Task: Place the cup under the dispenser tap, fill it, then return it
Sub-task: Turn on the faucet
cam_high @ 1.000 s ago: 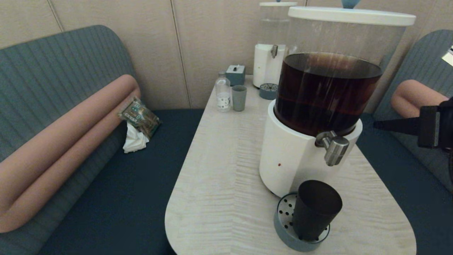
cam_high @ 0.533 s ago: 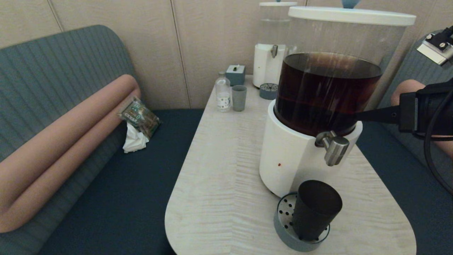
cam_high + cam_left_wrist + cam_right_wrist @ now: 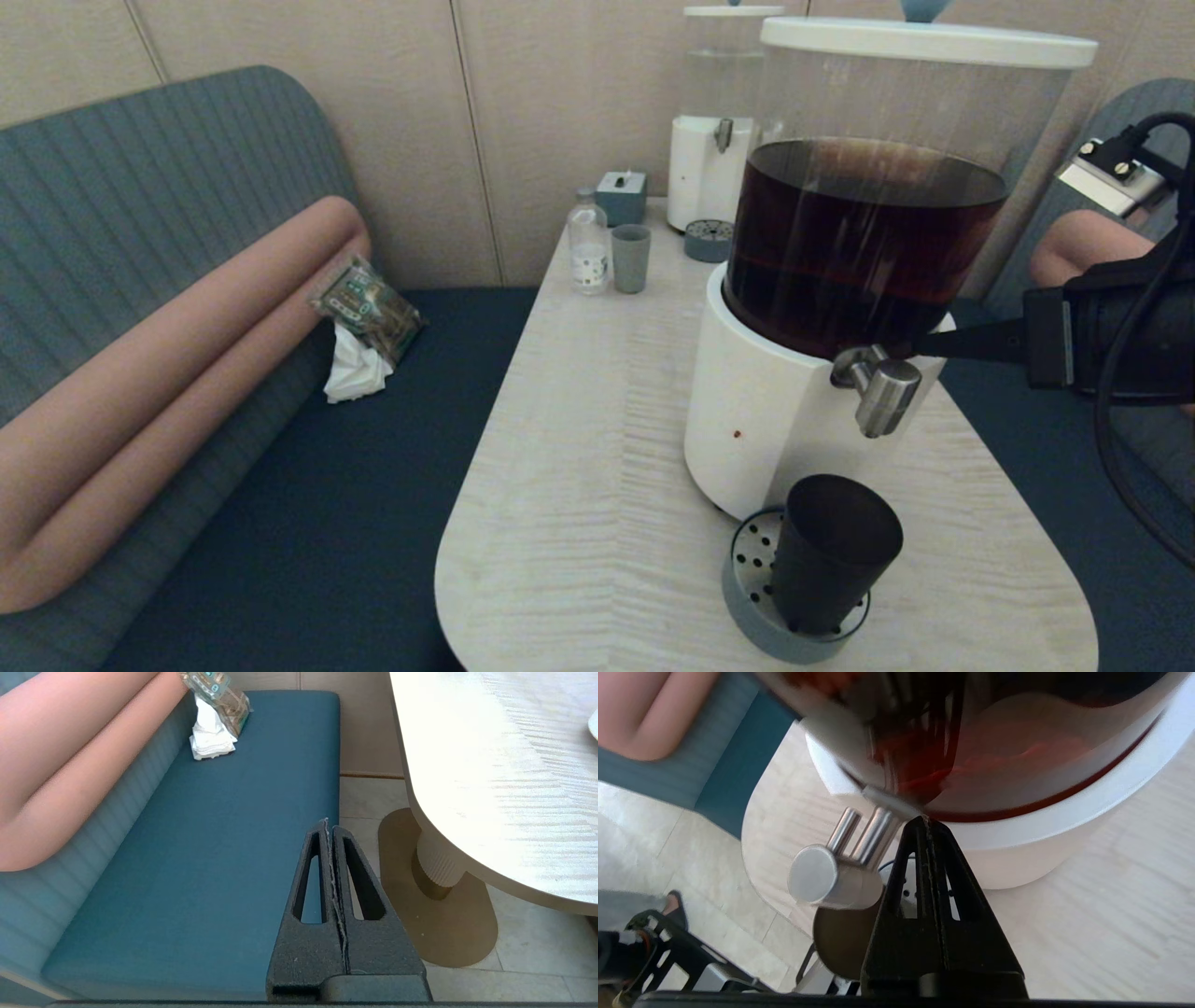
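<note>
Currently your right gripper [image 3: 920, 344], fingers pressed together, has its tip at the dispenser tap [image 3: 878, 385]. You've got the cup [image 3: 831, 565] upright on the drip tray [image 3: 752, 611] below the tap, on the worktop [image 3: 579, 467]. Left gripper [image 3: 329, 828] is closed too, parked over the bench seat [image 3: 210, 858].

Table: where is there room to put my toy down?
Bare room lies on the table's left side, from the bottle to the near edge. It is crowded around the dispenser, the cup and the right gripper.
</note>
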You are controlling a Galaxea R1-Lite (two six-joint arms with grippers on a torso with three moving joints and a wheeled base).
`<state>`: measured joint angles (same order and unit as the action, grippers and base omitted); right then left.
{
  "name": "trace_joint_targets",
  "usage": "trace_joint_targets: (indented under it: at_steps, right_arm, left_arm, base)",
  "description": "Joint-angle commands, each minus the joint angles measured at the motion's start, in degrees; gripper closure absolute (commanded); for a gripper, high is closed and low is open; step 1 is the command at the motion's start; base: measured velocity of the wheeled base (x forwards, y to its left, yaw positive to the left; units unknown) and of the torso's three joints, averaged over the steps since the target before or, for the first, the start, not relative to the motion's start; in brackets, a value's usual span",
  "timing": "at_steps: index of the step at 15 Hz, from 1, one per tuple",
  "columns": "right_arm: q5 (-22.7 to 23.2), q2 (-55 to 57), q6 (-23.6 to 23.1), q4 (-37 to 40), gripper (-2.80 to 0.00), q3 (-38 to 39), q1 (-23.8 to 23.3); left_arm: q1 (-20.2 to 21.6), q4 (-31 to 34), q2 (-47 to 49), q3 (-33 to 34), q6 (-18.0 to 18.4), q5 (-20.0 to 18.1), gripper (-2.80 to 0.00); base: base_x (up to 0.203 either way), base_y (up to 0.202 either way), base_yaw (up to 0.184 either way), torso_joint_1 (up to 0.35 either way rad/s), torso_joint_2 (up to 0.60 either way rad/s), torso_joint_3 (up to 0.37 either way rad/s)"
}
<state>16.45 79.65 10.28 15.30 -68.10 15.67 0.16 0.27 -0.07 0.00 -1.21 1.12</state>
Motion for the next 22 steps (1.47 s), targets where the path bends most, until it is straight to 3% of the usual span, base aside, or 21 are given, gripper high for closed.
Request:
trace_joint_targets:
  at_steps: [1,6,22]
  right_arm:
    - [0.02,-0.66,0.16,0.09,0.00,0.93,1.54]
    - [-0.35,-1.60,0.09,0.09,0.00,2.26,5.25]
    - [-0.05,0.95,-0.63,-4.13,0.00,2.10,6.40]
  left_arm:
    - [0.02,0.00,0.07,0.09,-0.02,0.02,0.00]
    - [0.02,0.00,0.07,0.09,-0.02,0.02,0.00]
    - [0.02,0.00,0.07,0.09,-0.02,0.02,0.00]
  base:
    - [0.000,0.000,0.000,0.000,0.00,0.000]
    - [0.000,0.000,0.000,0.000,0.00,0.000]
    - [0.000,0.000,0.000,0.000,0.00,0.000]
